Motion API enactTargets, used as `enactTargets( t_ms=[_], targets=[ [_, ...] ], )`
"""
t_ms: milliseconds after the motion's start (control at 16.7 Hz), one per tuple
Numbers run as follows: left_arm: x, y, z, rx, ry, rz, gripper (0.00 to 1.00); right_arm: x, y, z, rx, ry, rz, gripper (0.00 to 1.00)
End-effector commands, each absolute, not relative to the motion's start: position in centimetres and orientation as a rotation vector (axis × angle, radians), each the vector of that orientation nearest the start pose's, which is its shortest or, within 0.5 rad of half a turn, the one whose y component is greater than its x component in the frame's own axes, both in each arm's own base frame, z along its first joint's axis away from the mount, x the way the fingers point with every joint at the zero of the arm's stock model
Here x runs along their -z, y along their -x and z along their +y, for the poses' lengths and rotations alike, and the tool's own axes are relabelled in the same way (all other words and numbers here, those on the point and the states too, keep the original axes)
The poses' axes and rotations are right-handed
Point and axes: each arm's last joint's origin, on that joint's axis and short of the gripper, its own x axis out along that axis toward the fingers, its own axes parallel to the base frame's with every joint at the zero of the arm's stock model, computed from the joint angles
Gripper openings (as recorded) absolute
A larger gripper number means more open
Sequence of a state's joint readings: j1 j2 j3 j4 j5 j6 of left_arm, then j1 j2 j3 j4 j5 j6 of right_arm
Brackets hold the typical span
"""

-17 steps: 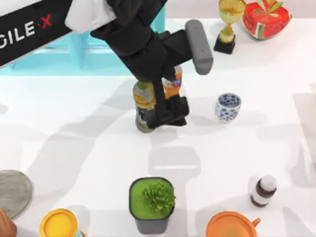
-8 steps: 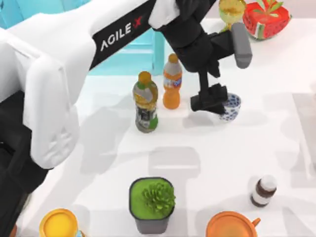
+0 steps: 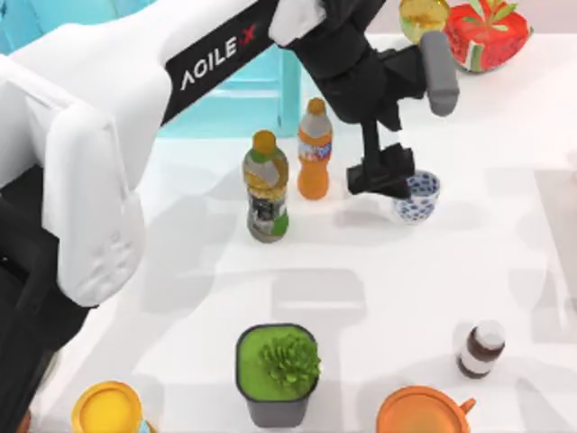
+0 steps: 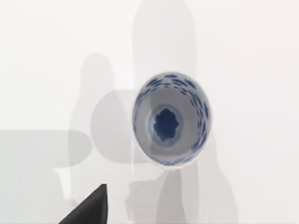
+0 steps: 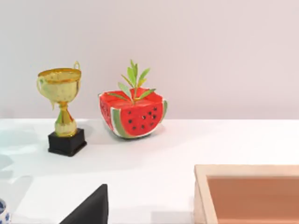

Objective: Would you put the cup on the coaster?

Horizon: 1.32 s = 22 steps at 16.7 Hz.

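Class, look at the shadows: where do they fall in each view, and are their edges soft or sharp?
Top view: broad soft-edged grey shadows of the arms cross the white table. Left wrist view: overlapping grey shadows, some crisper, lie beside the cup. Right wrist view: faint shadows under the trophy and the watermelon ornament.

I'm working in a rendered simulation, not a real room: a plain white table (image 3: 505,271) against a blank wall, scattered with unrelated props like a gold trophy (image 5: 63,112), a watermelon-slice planter (image 5: 133,114), drink bottles (image 3: 267,185) and a potted succulent (image 3: 278,370).
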<state>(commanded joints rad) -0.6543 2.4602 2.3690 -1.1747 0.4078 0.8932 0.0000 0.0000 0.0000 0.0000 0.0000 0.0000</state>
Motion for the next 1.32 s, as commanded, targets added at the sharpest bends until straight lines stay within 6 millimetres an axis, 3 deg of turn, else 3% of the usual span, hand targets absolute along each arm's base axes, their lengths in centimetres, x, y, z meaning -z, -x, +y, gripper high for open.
enactTargets(
  t_ms=[300, 540, 780, 1020, 1320],
  targets=[
    [-23.1, -39.1, -31.7, 1.425, -0.845, 0.832, 1.0, -16.0, -10.6, -0.1, 0.0, 0.0, 0.0, 1.0],
    [-22.7, -39.0, -32.9, 1.424, -0.843, 0.831, 1.0, -16.0, -10.6, -0.1, 0.0, 0.0, 0.0, 1.0],
    [-20.3, -39.0, -34.6, 1.425, -0.845, 0.83, 1.0, -16.0, -10.6, -0.1, 0.0, 0.0, 0.0, 1.0],
    [-16.2, -39.4, -35.9, 1.425, -0.846, 0.831, 1.0, -16.0, -10.6, -0.1, 0.0, 0.0, 0.0, 1.0],
    [-12.4, -40.2, -36.0, 1.423, -0.845, 0.828, 1.0, -16.0, -10.6, -0.1, 0.0, 0.0, 0.0, 1.0]
  ],
)
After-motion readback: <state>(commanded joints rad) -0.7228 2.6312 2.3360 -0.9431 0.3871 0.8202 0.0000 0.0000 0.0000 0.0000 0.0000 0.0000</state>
